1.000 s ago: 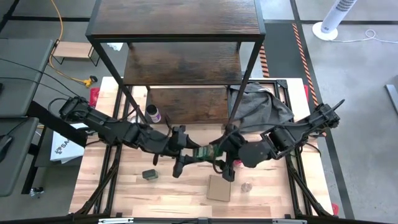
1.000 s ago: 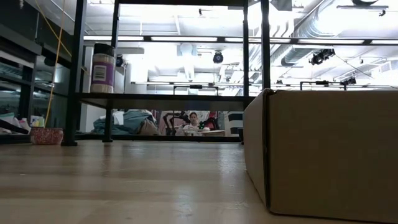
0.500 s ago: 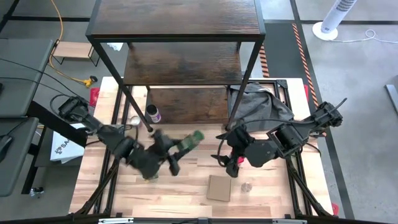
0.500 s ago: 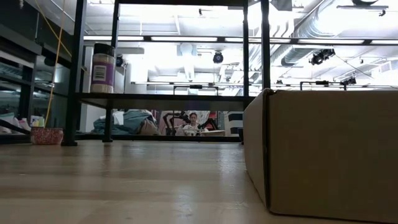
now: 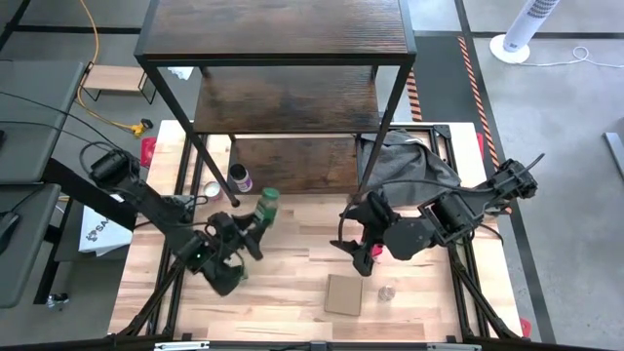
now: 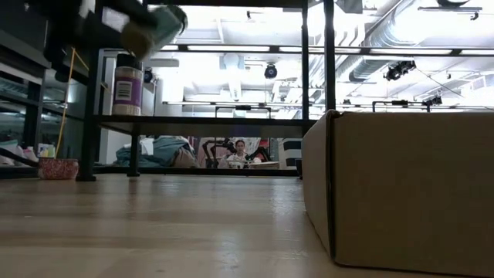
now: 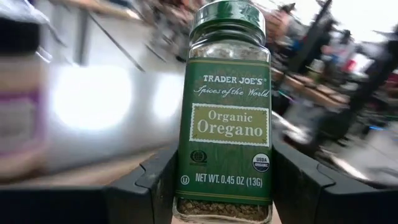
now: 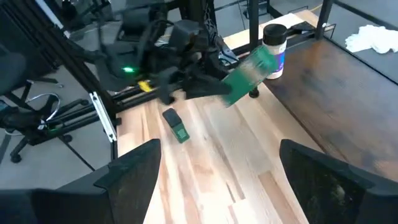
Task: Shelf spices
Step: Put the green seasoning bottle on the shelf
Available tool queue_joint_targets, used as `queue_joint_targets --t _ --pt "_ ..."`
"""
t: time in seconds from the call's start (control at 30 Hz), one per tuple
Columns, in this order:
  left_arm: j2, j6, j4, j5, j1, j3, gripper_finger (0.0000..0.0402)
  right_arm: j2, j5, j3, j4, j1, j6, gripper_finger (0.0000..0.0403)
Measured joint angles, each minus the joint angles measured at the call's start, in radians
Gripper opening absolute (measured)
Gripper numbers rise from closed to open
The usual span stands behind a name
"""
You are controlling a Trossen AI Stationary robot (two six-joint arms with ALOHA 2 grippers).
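The left gripper [image 5: 255, 226] is closed on the green jar [image 5: 266, 207], a small glass jar with a green lid and a green label that reads Organic Oregano. In the left wrist view the green jar [image 7: 226, 112] stands between the 2 dark fingers [image 7: 158, 183], with 1 finger pressed on each side of it near its bottom. In the high view the jar sits at about 1 o'clock from the left gripper, and it is up in the air over the table [image 5: 292, 292], near the front of the shelf [image 5: 278, 97]. The shelf is big, with dark brown boards and a thin black frame. The purple jar [image 5: 238, 178] stands on the lowest board of the shelf, at about 11 o'clock from the green jar and close to it. A dark spice tin [image 8: 176, 125] lies flat on the table, and in the high view it is mostly hidden under the left arm. A pale spice jar [image 5: 387, 292] sits on the table just beside a brown cardboard box [image 5: 343, 293], at about 3 o'clock from it. The right gripper [image 5: 351, 239] waits over the middle of the table with its fingers wide apart and nothing between them. The green jar is at about 10 o'clock from it, well apart.
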Motion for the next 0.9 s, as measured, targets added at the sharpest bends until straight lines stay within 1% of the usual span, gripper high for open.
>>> queue_joint_targets --t 0.1,0.2,0.27,0.37,0.47,0.53,0.6,0.67,0.8,0.9 --pt "0.000 -0.027 -0.057 -0.031 0.051 -0.049 0.0190 0.000 0.002 0.000 -0.011 -0.016 0.001 0.0323" --pt "0.000 -0.083 -0.070 -0.080 0.079 -0.089 0.0190 0.000 0.047 0.000 -0.030 -0.031 0.000 0.0323" --pt "0.000 -0.085 -0.074 -0.108 0.085 -0.100 0.0190 0.001 0.069 0.000 -0.029 -0.042 0.000 0.0323" --pt "0.000 0.000 -0.055 -0.115 0.105 -0.100 0.0190 0.001 0.073 0.000 -0.041 -0.053 -0.024 0.0323" --pt "0.026 0.145 0.010 -0.123 0.139 -0.100 0.0190 0.000 0.079 -0.012 -0.076 -0.053 -0.055 0.0323" --pt "0.063 0.216 0.057 -0.127 0.168 -0.100 0.0190 -0.001 0.102 -0.055 -0.080 -0.053 -0.060 0.0323" --pt "0.106 0.243 0.102 -0.126 0.189 -0.100 0.0190 0.000 0.114 -0.122 -0.055 -0.053 -0.076 0.0323" --pt "0.151 0.241 0.150 -0.125 0.200 -0.100 0.0190 0.001 0.091 -0.216 0.078 -0.074 -0.117 0.0320" --pt "0.229 0.227 0.241 -0.122 0.205 -0.100 0.0190 0.003 -0.043 -0.398 0.452 -0.135 -0.208 0.0308" --pt "0.279 0.208 0.309 -0.121 0.228 -0.100 0.0190 0.003 -0.069 -0.516 0.723 -0.185 -0.244 0.0291"
